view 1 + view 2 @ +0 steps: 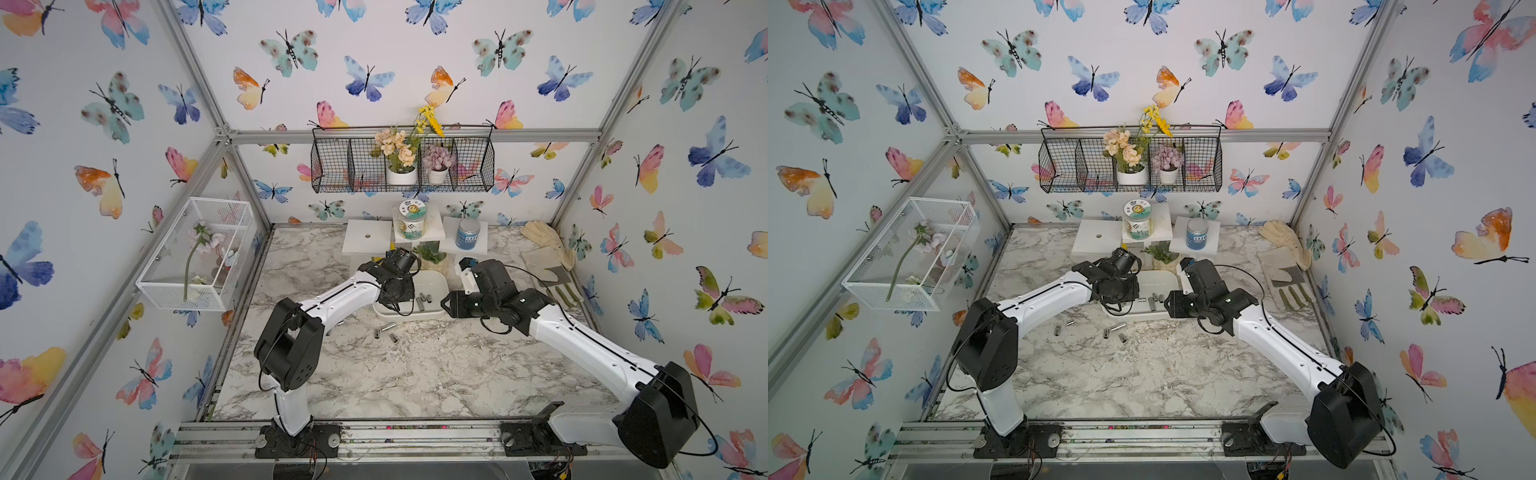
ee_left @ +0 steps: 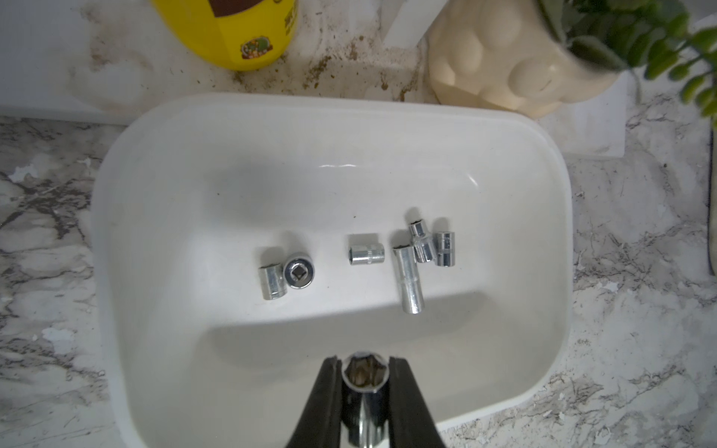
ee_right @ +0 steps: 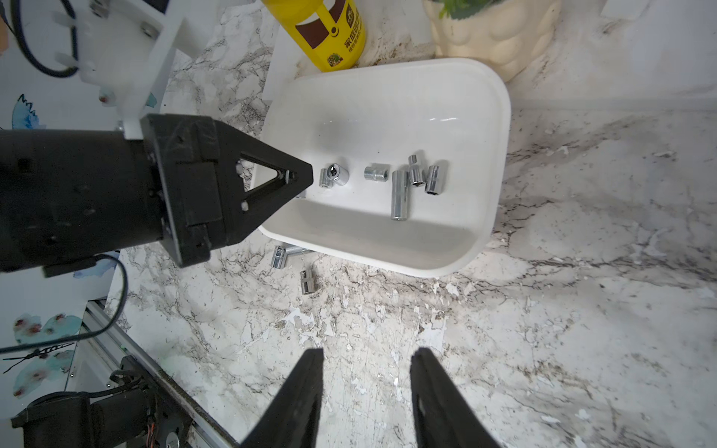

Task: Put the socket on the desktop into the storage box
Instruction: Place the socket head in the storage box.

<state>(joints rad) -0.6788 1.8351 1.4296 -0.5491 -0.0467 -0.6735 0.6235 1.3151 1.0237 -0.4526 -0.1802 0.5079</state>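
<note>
On the desktop [image 1: 415, 374], at 12 o'clock from its centre in both top views, you have the storage box [image 1: 436, 279], sitting flat. Your left gripper [image 2: 364, 364] hangs over the box's 9 o'clock side. Its jaws are clamped on a chrome socket [image 2: 364, 382], which hangs in the air above the box floor with its open hex end facing toward the wrist camera.

Inside the box lie six sockets [image 2: 366, 254]. Two of them touch toward the 9 o'clock side and one lies alone near the middle. The other three cluster toward 3 o'clock, and the longest of these lies on its side.

Several loose sockets [image 1: 1118, 327] rest on the marble at about 7 o'clock of the box, just outside its rim. Two of them show clearly in the right wrist view.

Your right gripper [image 3: 368, 351] sits at 3 o'clock of the box, near its rim and over bare desktop. Its jaws stand apart with nothing between them.

At 12 o'clock of the box you can see a yellow bottle [image 2: 232, 35] and a cream pot [image 2: 504, 66] with a green plant. The pot almost touches the box rim.
</note>
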